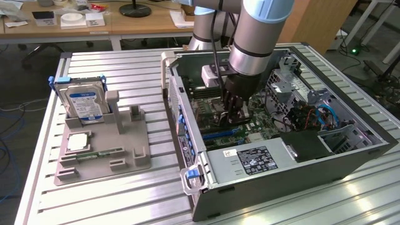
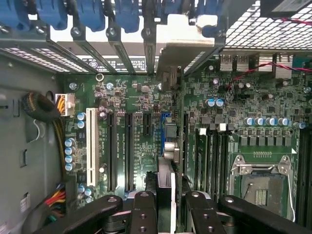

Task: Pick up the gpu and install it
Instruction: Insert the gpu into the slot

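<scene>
Fig.: gripper (image 2: 168, 208) pinches gpu (image 2: 166, 183) edge-on inside PC case (image 1: 293, 180). The card's long axis is lined up w/ the blue slot (image 2: 164, 134) below (bracket (image 2: 183, 53) end toward rear).

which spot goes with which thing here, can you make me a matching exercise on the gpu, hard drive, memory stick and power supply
Things:
1. gpu
2. hard drive
3. memory stick
4. power supply

Places:
a. lying flat on the gray holder
b. gripped edge-on in the claw, over the motherboard
c. mounted inside the computer case, label facing up
d. standing upright in the gray holder

Pairs: 1-b, 2-d, 3-a, 4-c
</scene>
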You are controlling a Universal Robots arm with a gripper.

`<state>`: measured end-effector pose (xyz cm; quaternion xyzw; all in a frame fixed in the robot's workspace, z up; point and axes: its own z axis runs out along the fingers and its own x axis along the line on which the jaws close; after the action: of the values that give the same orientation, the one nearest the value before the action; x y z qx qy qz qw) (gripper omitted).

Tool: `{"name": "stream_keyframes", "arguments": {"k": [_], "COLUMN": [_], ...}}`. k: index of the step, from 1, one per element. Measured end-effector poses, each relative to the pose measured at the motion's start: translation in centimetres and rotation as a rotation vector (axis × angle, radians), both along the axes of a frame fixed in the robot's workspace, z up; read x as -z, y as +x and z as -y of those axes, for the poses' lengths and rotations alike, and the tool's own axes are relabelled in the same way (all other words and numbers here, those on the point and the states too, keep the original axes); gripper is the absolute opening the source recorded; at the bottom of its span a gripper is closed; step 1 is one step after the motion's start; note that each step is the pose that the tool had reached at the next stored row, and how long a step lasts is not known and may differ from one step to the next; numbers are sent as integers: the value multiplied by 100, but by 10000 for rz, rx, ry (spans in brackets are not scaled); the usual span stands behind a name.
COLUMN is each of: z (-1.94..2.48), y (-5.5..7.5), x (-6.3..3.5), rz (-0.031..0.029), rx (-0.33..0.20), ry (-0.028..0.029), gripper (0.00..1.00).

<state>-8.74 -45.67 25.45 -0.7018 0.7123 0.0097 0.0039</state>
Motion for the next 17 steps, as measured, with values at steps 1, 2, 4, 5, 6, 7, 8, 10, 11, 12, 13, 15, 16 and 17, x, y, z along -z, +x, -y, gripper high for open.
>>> {"name": "stream_keyframes", "arguments": {"k": [1,2,4,5,6,7,8,10,11,12,13,15,16,17], "z": [0,0,0,0,0,0,0,0,0,0,0,0,0,0], "y": [-3,-10,-24,-25,-25,-26,-30,-35,-36,-37,-38,-38,-39,-41], "x": [11,22,45,57,69,79,82,83,83,84,85,85,85,85], "rz": [0,0,-1,0,0,0,-1,-1,0,9,24,64,80,85], "rx": [0,1,1,0,-1,-1,-1,-11,-13,-13,-13,-15,-15,-15], "ry": [0,-1,-1,0,-1,0,-2,-3,-3,-1,1,1,0,0], "gripper": [27,27,27,27,27,27,27,27,27,27,27,27,27,27]}}
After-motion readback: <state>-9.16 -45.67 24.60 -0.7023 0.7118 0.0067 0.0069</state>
